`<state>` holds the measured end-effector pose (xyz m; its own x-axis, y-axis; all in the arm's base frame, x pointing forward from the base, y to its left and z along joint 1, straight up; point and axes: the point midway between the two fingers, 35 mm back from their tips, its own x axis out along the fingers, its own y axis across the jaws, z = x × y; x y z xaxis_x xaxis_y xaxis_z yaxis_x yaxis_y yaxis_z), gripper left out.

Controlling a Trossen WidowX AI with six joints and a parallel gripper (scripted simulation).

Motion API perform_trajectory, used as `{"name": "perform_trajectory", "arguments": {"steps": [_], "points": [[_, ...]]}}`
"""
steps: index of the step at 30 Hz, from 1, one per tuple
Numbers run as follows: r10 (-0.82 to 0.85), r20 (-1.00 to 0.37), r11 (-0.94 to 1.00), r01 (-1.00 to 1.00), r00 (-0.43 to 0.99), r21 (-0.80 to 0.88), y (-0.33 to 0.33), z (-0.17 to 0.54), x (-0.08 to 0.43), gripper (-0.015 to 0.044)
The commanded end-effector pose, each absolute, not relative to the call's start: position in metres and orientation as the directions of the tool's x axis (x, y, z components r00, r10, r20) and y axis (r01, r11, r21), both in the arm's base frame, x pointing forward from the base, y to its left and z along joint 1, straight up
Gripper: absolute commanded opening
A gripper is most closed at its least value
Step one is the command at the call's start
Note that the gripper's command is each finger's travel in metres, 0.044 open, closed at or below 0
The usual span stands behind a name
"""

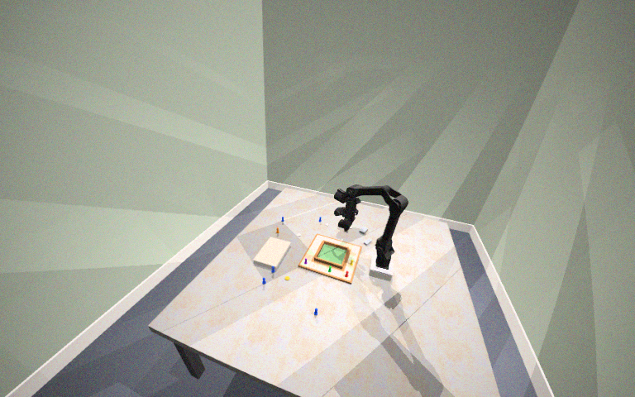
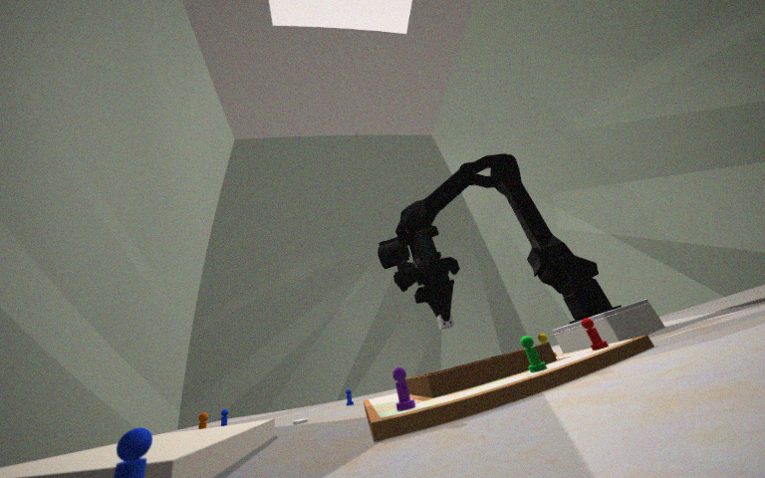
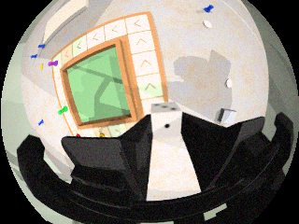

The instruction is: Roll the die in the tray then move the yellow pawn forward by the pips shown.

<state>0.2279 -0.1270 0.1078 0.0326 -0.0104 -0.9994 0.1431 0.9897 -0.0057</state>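
The black two-fingered tool (image 1: pixel 345 227) (image 2: pixel 445 319) (image 3: pixel 164 118) was clamped on the white cube-shaped die with dark pips (image 2: pixel 446 323) (image 3: pixel 166 122), holding it clear of the bench (image 1: pixel 262 327) (image 2: pixel 665 394) (image 3: pixel 187 42). One pip showed on the die's face towards the wrist camera; the pips on its upper face were too blurred to count, and in the top view the die could not be made out.

Below the tool and to one side lay the green-floored, brown-walled square tray (image 1: pixel 332 253) (image 2: pixel 479 368) (image 3: pixel 98 86), its floor hidden by the wall in the exterior view. Around it ran the orange-edged board of pale arrow squares (image 1: pixel 310 248) (image 2: pixel 507 391) (image 3: pixel 146 63). On that border stood the small yellow pawn (image 1: pixel 351 262) (image 2: pixel 542 338) (image 3: pixel 102 135), partly hidden in the exterior view and nearly cut off by the tool in the wrist view. Farther from the tool, the purple knob-headed pawn (image 1: pixel 305 260) (image 2: pixel 401 388) (image 3: pixel 53 63) stood on the board.
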Motion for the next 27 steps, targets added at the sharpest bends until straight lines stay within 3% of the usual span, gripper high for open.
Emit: {"name": "perform_trajectory", "arguments": {"steps": [1, 27], "points": [[-0.008, -1.0, 0.992, 0.128, 0.027, -0.004, -0.111, 0.103, 0.238, 0.0], [0.003, -1.0, 1.0, 0.014, 0.029, 0.003, -0.005, 0.083, 0.273, 0.0]]}}
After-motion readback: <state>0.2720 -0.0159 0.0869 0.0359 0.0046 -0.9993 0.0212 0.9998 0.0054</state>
